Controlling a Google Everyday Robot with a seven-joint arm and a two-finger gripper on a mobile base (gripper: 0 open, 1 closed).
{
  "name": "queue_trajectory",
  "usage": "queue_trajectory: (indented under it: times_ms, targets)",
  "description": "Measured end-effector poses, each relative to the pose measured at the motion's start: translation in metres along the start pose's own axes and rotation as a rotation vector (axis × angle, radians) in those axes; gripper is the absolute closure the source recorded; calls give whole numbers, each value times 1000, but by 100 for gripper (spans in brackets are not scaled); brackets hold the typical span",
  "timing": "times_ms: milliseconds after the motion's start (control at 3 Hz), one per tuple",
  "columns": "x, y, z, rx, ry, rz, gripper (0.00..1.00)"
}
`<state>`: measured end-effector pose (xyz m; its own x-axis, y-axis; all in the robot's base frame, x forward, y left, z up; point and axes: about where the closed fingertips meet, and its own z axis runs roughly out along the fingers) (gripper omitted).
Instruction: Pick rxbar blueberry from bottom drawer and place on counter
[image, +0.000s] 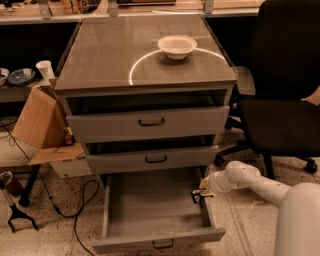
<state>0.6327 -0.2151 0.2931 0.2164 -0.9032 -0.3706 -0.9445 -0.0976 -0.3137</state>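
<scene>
While bottom drawer (150, 212) stands open, hand (199, 195) hangs at its right wall; grip cannot tell; white bowl (177, 46) on counter (105, 55)

Room, dim warm light
- Floor (250, 225): pale speckled stone; black cable (75, 212) looping over it at left
- Bench (30, 19): pale wood, along the back edge, metal brackets (112, 7) on top
- Office chair (285, 100): black, at right
- Cardboard box (42, 125): open, flaps out, at left
- Side table (15, 92): far left, carrying a dark dish (21, 76) and a white cup (45, 70)
- Gripper (197, 196): at the right inner wall of the open bottom drawer (150, 215)
</scene>
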Motion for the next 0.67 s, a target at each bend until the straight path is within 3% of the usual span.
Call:
queue_trajectory:
  times_ms: [667]
  targets:
    - [20,-7,-133,34,49,13,100]
